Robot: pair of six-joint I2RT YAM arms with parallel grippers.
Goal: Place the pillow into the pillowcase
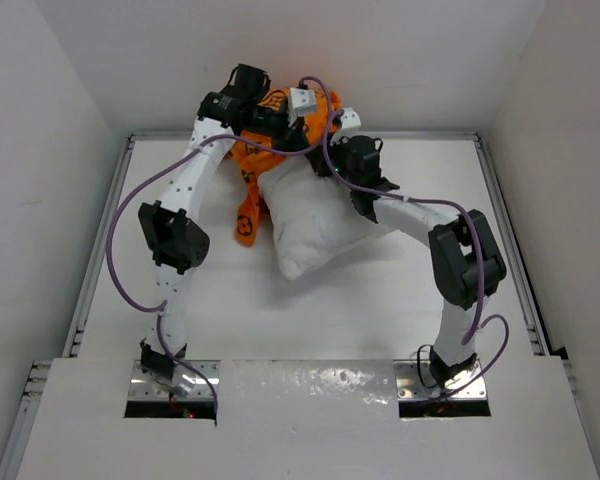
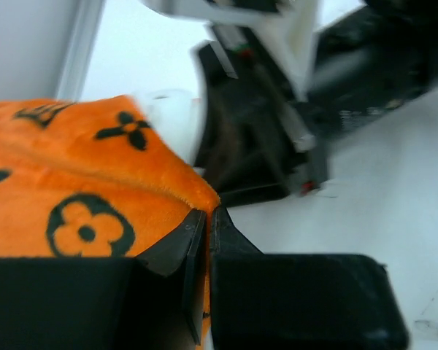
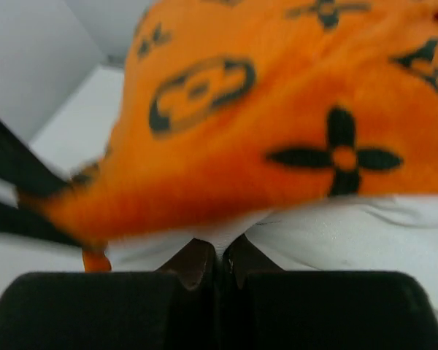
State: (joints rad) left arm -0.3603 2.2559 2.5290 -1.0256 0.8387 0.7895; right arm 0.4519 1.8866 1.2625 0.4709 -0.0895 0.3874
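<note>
The pillowcase (image 3: 277, 109) carries the only markings we can make out. They are dark brown motifs on bright orange fleece: a four-petalled flower, a flower set in a ring, and an oval ring mark at the upper left of the right wrist view. At the far left of the left wrist view there is a letter-like mark on the fabric, too blurred for us to read.

In the overhead view the pillowcase is bunched at the upper centre of the table (image 1: 400, 310), with one strip trailing down the left side of the pillow (image 1: 310, 225). The pillow lies tilted across the middle of the frame, its upper end under the orange bunch.

The left gripper (image 2: 208, 219) has its fingers pressed together on the orange hem. The fabric runs right up to the tips, and a sliver of orange shows between the fingers lower down.

The right gripper (image 3: 219, 255) also has its fingers together. Its tips meet white cloth directly beneath the orange edge, which hangs across the upper part of that frame. We cannot tell whether they pinch a fold of that cloth or only press against it.

Overhead, both wrists crowd the top of the pillow, the left one at upper left and the right one just beside it.
</note>
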